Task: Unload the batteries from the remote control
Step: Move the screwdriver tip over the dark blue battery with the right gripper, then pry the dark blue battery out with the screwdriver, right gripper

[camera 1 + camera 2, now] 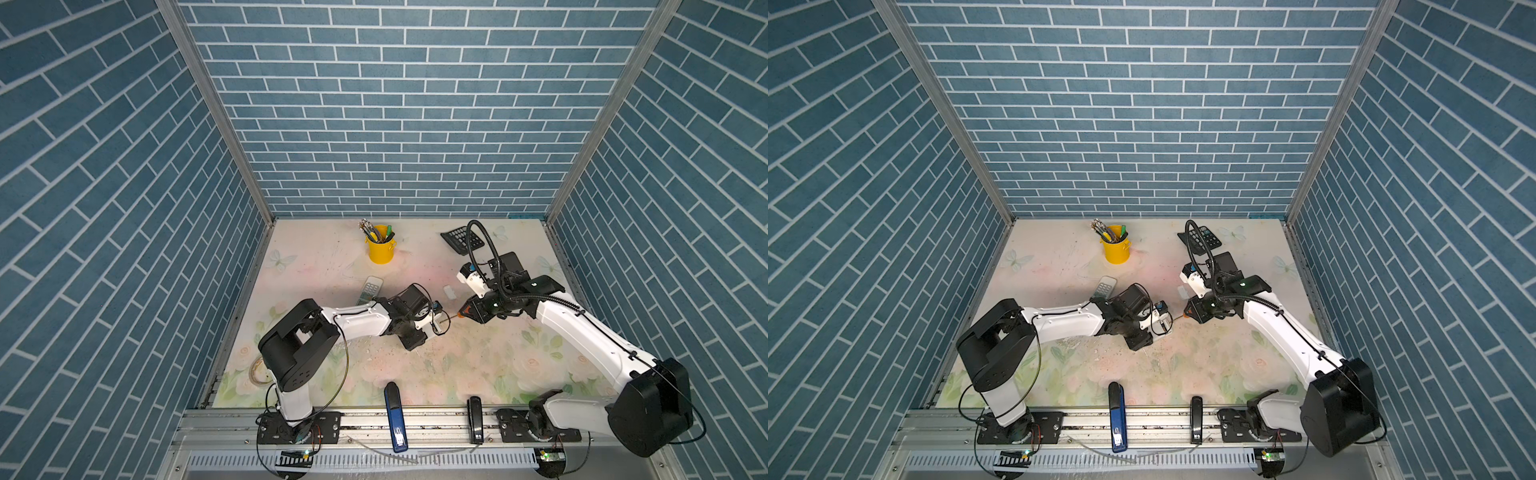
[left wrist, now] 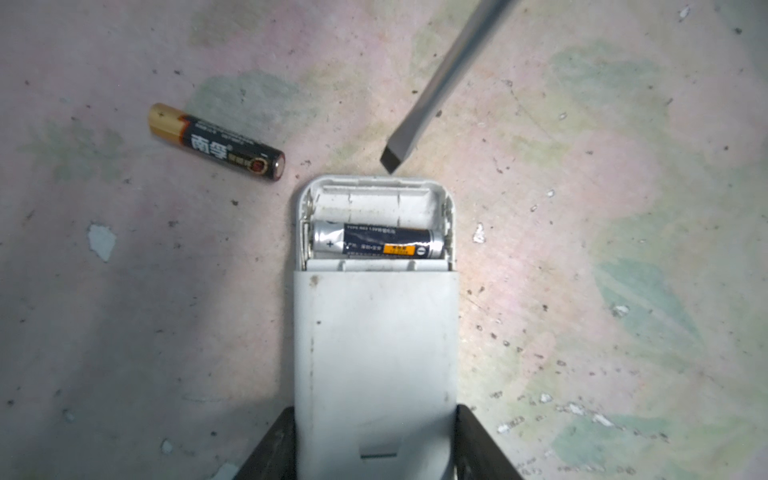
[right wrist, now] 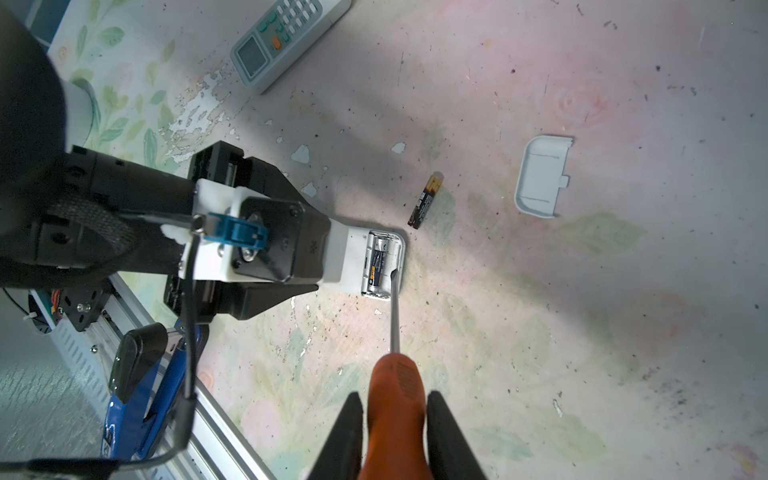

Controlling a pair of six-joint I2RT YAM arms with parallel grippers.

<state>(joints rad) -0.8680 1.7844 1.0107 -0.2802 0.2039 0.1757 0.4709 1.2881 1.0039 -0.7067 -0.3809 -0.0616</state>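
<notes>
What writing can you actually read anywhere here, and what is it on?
"南孚" and "+": on the loose battery.
"+" and "−": on the seated battery inside the white remote.
The fine print on both batteries and the buttons of the second remote are too blurred to read.

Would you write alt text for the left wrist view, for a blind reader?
A white remote, gripped by the left claw, has its battery bay open with one battery inside. Another battery lies loose on the table, and a screwdriver tip points at the open end.
</notes>
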